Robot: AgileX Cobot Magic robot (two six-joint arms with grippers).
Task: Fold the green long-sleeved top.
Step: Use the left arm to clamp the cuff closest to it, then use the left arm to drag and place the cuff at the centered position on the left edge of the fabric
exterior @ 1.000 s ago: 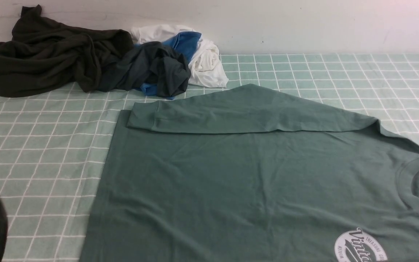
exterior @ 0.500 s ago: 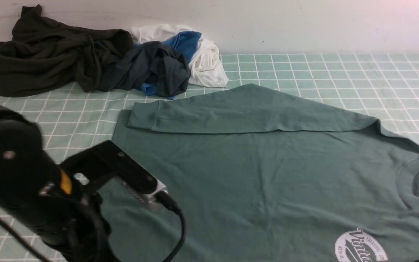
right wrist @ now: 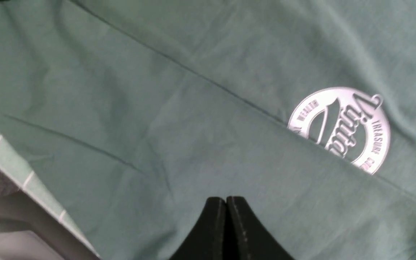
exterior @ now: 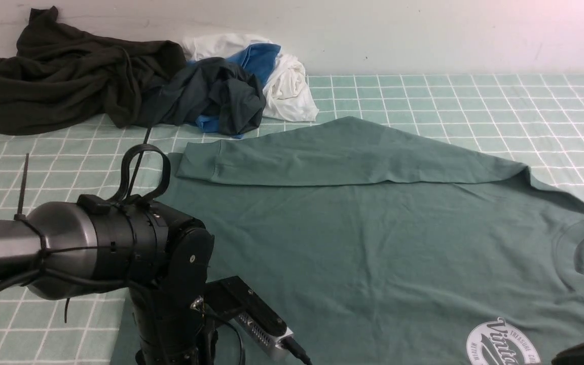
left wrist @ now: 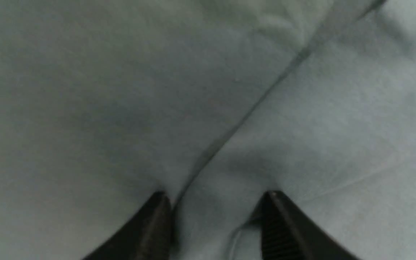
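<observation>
At the front view's lower left, left gripper parted, tips down on the green long-sleeved top spread flat mid-frame. Lower right, right gripper closed, empty. Soft, light, limp: probably best pinched at the near sleeve edge. Upper left, heaped clothes.

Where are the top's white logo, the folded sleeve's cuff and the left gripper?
white logo (right wrist: 339,128): right wrist view, middle of the round print.
sleeve cuff (exterior: 198,161): front view, middle of the cuff band.
left gripper (left wrist: 217,195): left wrist view, midway between its open fingertips.
</observation>
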